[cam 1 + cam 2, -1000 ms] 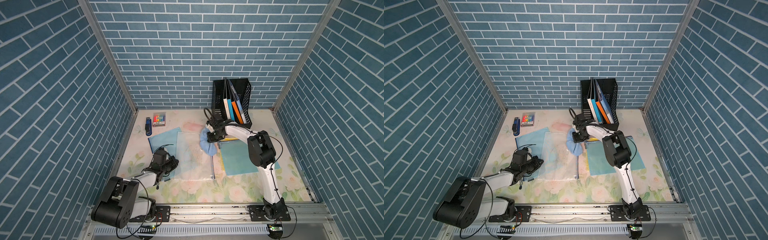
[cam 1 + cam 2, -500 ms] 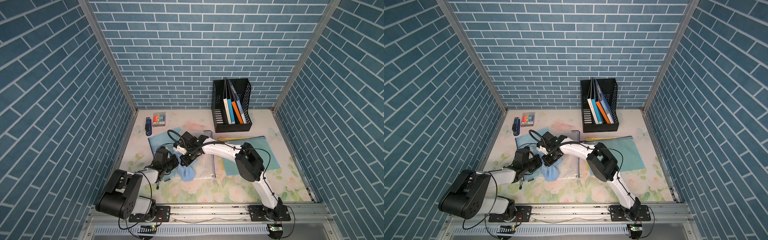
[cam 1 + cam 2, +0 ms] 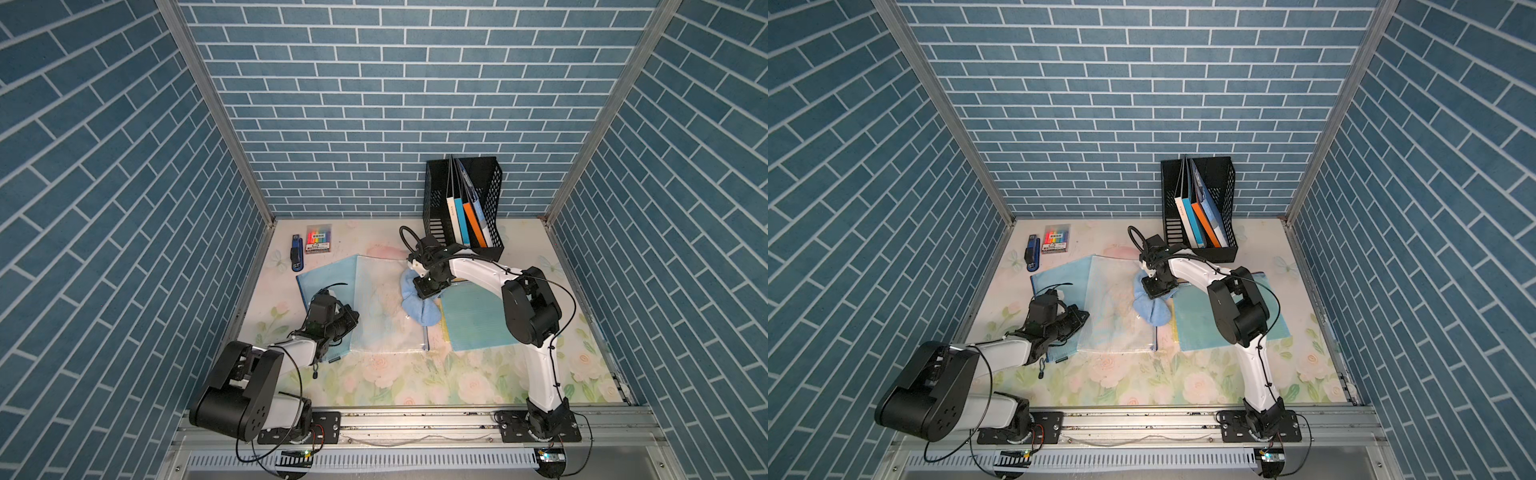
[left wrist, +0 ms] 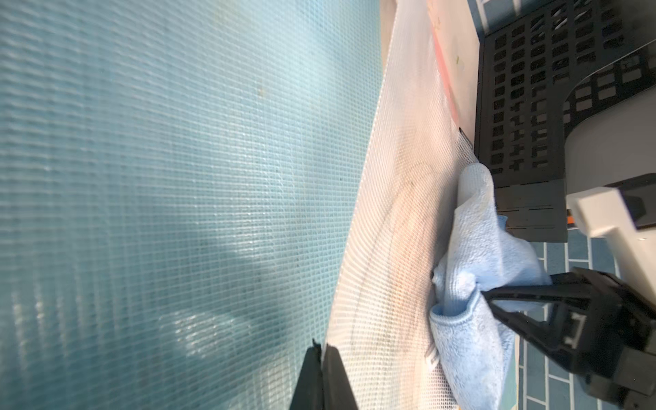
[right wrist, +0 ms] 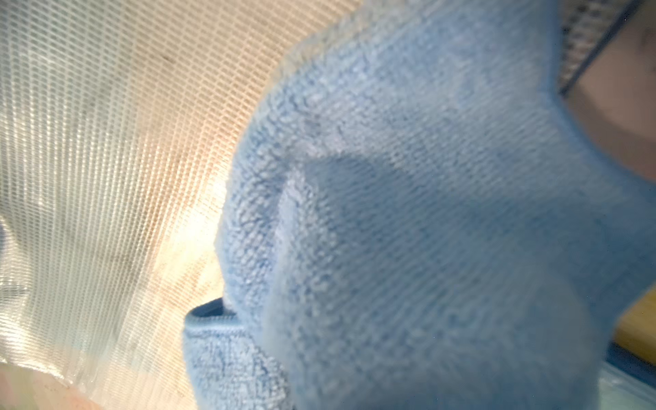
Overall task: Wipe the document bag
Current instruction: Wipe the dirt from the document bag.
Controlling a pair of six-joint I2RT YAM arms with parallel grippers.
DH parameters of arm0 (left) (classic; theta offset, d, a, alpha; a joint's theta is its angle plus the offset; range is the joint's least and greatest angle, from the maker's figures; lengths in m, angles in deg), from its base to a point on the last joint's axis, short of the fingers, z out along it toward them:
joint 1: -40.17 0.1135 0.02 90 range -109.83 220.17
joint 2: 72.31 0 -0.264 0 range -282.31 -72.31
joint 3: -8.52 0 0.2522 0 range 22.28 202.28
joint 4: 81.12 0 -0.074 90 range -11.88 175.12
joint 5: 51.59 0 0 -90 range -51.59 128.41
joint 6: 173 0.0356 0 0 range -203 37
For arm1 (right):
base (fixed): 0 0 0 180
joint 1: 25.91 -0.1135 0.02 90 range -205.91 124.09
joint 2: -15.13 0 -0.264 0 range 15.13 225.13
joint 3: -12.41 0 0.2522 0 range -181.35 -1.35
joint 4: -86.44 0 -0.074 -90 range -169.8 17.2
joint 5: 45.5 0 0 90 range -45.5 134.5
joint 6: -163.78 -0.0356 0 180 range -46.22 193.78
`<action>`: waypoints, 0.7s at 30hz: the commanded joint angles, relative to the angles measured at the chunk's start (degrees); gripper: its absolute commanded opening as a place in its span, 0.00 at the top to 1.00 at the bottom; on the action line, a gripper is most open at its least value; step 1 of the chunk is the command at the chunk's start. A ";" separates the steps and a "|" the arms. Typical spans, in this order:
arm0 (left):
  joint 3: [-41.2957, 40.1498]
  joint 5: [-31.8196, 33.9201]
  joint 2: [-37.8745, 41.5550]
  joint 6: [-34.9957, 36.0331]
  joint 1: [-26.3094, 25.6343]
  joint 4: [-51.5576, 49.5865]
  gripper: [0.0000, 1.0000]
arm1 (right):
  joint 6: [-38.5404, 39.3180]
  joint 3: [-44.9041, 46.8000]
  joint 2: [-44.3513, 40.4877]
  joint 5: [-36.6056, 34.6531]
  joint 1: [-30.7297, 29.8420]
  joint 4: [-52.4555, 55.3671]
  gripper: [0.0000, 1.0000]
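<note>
Right gripper [image 3: 428, 291] is clamped on the blue cloth [image 3: 420, 311] - the left wrist view shows both fingers [image 4: 525, 289] pinching a fold of it. The cloth bunches under and just in front of this gripper and lies on the clear mesh document bag [image 3: 382, 307], at that bag's edge nearest the gripper. The bag lies flat on the table, spread between my two grippers.

Left gripper [image 3: 351, 321] - jaws closed, tips together, low at the bag's opposite edge, right where it overlaps the blue mesh bag [image 3: 328, 278]. Can't tell if the edge is actually caught between the tips.

The teal folder [image 3: 478, 320] is just beyond the right gripper, on the side away from the left one. The black file rack [image 3: 434, 208] is close behind the right gripper. The stapler [image 3: 296, 257] and marker pack [image 3: 319, 240] are well apart from the left gripper, toward the back wall.
</note>
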 commanded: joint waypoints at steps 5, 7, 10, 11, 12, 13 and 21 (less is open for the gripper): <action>1.03 1.93 -0.78 -1.28 -1.25 1.77 1.00 | 0.00 -2.54 0.75 6.90 -13.08 -1.28 0.89; 1.20 2.03 -1.06 -1.26 -1.25 1.69 1.00 | 1.62 -3.05 1.20 7.85 -17.57 -1.52 0.89; 1.39 2.14 -1.24 -1.35 -1.30 1.33 1.00 | 5.61 -3.09 1.09 9.33 -21.15 -1.60 0.89; 1.30 2.08 -1.16 -1.42 -1.26 1.50 1.00 | 6.07 -2.96 0.90 9.21 -21.18 -1.61 0.89; 1.38 2.12 -1.13 -1.48 -1.26 1.40 1.00 | 6.35 -2.79 0.87 8.93 -21.09 -1.46 0.89; 1.40 2.14 -0.97 -1.50 -1.30 1.24 1.00 | 6.45 -2.60 0.92 7.70 -20.76 -1.11 0.89; 0.21 3.09 1.97 -0.79 -1.25 -1.00 1.00 | 2.36 9.86 -7.27 0.31 -11.21 -3.04 0.90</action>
